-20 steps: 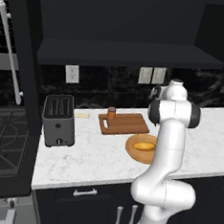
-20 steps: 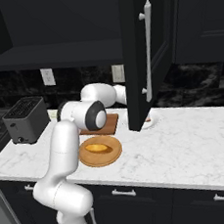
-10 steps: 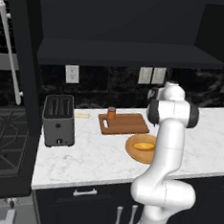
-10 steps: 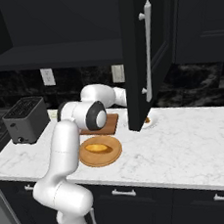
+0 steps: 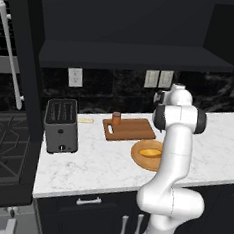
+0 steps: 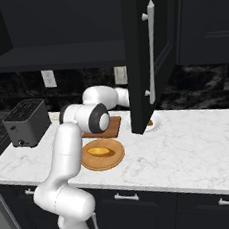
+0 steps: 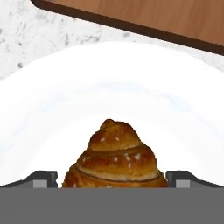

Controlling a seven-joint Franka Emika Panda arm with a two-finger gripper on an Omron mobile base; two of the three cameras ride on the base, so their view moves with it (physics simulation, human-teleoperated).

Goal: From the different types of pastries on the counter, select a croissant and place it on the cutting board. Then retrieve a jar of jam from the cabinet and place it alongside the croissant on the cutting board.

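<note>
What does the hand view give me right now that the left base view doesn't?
Hand view adds: the croissant sitting on a white plate, with the claw open and a fingertip at each side of it.

Left base view adds: the jar of jam standing on the board's left end, the toaster, a pale stick pastry beside it, and a yellow bun on a round wooden plate.

Both share: the cutting board and the marble counter.
</note>
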